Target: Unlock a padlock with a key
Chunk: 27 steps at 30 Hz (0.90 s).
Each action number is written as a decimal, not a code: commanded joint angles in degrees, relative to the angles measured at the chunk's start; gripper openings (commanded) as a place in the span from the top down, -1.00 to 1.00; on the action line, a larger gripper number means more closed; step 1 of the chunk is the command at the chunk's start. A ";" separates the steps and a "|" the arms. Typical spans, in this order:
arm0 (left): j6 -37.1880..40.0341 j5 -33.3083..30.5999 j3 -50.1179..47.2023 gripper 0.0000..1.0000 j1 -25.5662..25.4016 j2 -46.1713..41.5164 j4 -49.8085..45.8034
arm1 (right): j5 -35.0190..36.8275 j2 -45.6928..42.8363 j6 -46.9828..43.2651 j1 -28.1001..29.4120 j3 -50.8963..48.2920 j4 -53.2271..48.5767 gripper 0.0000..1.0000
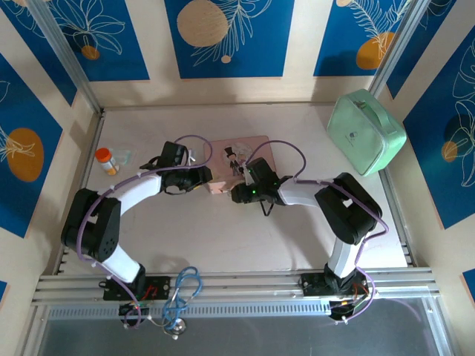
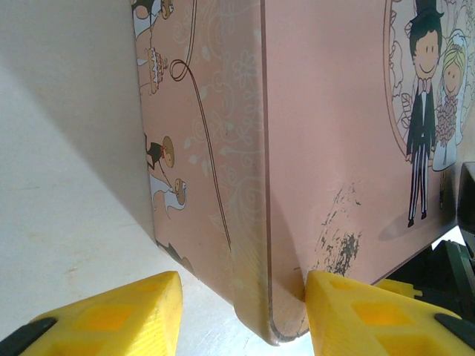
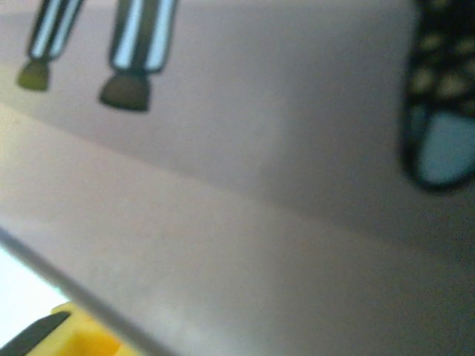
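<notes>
One orange bottle (image 1: 106,160) stands far left on the table (image 1: 223,237). Just right of it lies one tiny pale teal thing, seemingly the padlock (image 1: 125,156), though it is too small to read. It is well apart from both grippers, and the left arm (image 1: 133,191) curves past on its near side.

One left gripper (image 2: 243,289) sits at the left near corner of the single pink box (image 1: 249,144). In the left wrist view its two yellow fingers (image 2: 111,311) stand apart and straddle that corner. The left one is on bare table, clear of the box's side. The right one is against the lid's edge, so nothing is clamped.

The box lies flat mid-table with its bride-and-groom picture up, and both wrists cover its near edge.

One right gripper (image 1: 239,182) hovers over the box's near right part. The right wrist view is blurred. It shows pink lid, the groom's feet, a teal blotch at the right edge that I cannot identify, and one yellow finger (image 3: 78,334). I cannot tell whether its jaws are apart or together.

One coil of blue cable (image 1: 185,285) lies on the near rail between the two arm bases. One mint case (image 1: 366,131) leans at the far right.
</notes>
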 commanded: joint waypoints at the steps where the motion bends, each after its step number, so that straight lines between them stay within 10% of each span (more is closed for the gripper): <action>1: 0.65 -0.05 -0.23 0.08 0.79 1.56 -1.03 | 1.48 0.36 0.18 0.68 1.90 -2.76 0.30; 19: 0.04 0.39 -0.75 0.09 0.89 1.41 0.13 | 1.96 -3.88 23.00 3.91 2.82 -13.53 0.72; 27: -0.79 0.73 -1.21 0.10 0.83 1.46 1.43 | 18.38 -10.17 22.51 6.35 -1.23 -10.43 0.16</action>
